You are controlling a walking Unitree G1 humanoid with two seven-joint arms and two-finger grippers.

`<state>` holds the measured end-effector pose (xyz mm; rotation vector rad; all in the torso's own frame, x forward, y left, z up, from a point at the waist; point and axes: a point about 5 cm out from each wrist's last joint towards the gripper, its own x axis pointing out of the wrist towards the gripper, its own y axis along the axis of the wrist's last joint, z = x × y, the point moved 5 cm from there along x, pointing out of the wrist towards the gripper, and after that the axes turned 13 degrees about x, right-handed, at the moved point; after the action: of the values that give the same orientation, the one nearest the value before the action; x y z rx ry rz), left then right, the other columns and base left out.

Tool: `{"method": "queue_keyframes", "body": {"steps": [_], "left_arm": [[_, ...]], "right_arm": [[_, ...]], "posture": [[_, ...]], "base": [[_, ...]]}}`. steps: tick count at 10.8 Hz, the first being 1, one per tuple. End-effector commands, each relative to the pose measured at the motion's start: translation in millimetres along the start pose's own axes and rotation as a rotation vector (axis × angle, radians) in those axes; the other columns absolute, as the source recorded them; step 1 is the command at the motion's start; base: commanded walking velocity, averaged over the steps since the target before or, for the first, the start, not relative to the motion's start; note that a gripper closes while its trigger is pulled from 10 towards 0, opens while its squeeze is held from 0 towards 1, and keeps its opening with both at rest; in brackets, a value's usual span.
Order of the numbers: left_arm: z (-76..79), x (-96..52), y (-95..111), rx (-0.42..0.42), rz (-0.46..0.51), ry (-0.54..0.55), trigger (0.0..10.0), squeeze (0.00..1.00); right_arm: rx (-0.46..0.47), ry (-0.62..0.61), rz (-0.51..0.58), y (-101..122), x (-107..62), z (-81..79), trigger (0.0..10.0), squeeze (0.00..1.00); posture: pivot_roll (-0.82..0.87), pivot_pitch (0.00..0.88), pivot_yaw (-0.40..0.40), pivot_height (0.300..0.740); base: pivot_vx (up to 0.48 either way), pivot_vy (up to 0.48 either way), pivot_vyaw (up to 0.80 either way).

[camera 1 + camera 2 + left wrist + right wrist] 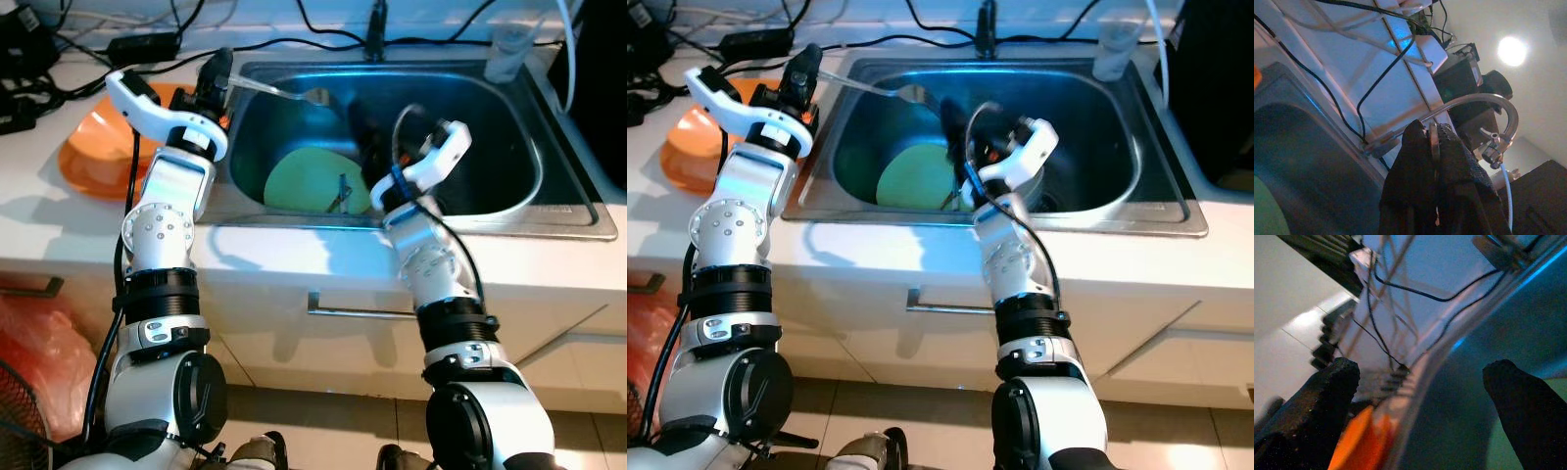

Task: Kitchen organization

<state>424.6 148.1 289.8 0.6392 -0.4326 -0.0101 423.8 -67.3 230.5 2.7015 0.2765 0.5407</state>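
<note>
My left gripper (217, 70) is over the sink's left rim, shut on the handle of a thin metal utensil (294, 94). The utensil's head sticks out over the basin. In the left wrist view the fingers (1418, 147) pinch the metal handle (1433, 139) edge-on. A light green plate (304, 181) lies tilted in the steel sink (490, 211). My right gripper (970, 122) is above the basin, over the plate's far right edge, open, with nothing between its fingers (1332, 387).
An orange plate (93, 157) lies on the white counter left of the sink. Black cables (147, 44) run along the back wall. The faucet base (374, 39) stands behind the sink, with a clear cup (507, 51) at the back right corner.
</note>
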Motion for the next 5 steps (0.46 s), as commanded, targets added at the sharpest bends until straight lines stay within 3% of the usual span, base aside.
{"method": "queue_keyframes", "body": {"steps": [1, 3, 4, 5], "left_arm": [[-2.7, -0.8, 0.9, 0.021, 0.005, 0.000, 0.0, 0.00], [-2.0, 2.5, 5.2, 0.030, 0.038, -0.003, 0.0, 0.00], [-3.2, 3.8, 4.5, 0.022, 0.049, 0.005, 0.0, 0.00], [-3.4, 4.0, 4.2, 0.020, 0.050, 0.006, 0.0, 0.00]], "right_arm": [[0.084, 0.003, 0.005, -8.4, -2.2, -4.2, 10.0, 0.00], [0.085, 0.042, 0.008, 3.1, -1.0, -14.9, 10.0, 0.00], [0.075, 0.062, 0.017, 12.1, 0.9, -22.1, 10.0, 0.41], [0.076, 0.064, 0.019, 13.5, 1.2, -23.0, 10.0, 0.66]], "posture": [[0.04, 0.108, 0.060, 0.740], [0.02, 0.104, 0.039, 0.740], [0.01, 0.101, 0.034, 0.740], [0.01, 0.101, 0.034, 0.740]], "base": [[0.000, 0.000, 0.00], [0.000, 0.000, 0.00], [0.000, 0.000, 0.00], [0.000, 0.000, 0.00]]}}
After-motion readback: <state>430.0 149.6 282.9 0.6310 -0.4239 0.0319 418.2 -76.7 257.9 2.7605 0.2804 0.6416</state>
